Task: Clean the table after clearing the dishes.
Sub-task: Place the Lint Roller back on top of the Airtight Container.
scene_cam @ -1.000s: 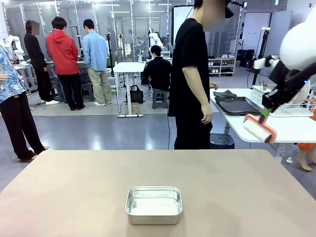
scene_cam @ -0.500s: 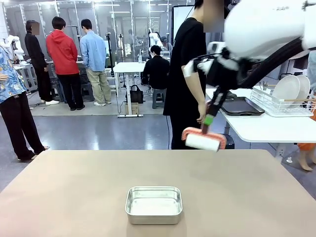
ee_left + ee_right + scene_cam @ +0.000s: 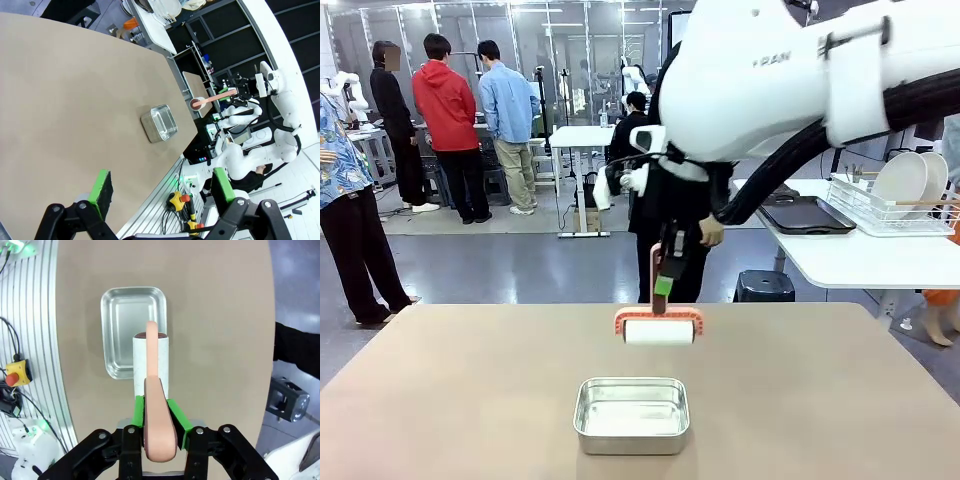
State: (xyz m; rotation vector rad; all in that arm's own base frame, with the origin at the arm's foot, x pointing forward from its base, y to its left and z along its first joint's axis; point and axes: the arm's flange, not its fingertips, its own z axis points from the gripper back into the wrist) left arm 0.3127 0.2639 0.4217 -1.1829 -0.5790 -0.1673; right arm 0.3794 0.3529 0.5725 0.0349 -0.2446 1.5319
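Now the right gripper (image 3: 159,416), clenched on the lint roller (image 3: 659,326) handle, hangs above the steel pan (image 3: 632,414). Best lower the roll into the pan. The left gripper (image 3: 162,192) stands released.

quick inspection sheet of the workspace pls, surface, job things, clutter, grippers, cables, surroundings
surface: table, beige top, no spills seen
job's things: plates in wire rack on the white side table; dark tray beside it
clutter: steel pan on the table
grippers: right gripper shut on lint roller above the table; left gripper open, holding nothing
cables: nothing seen on the table
surroundings: person at far side, others behind
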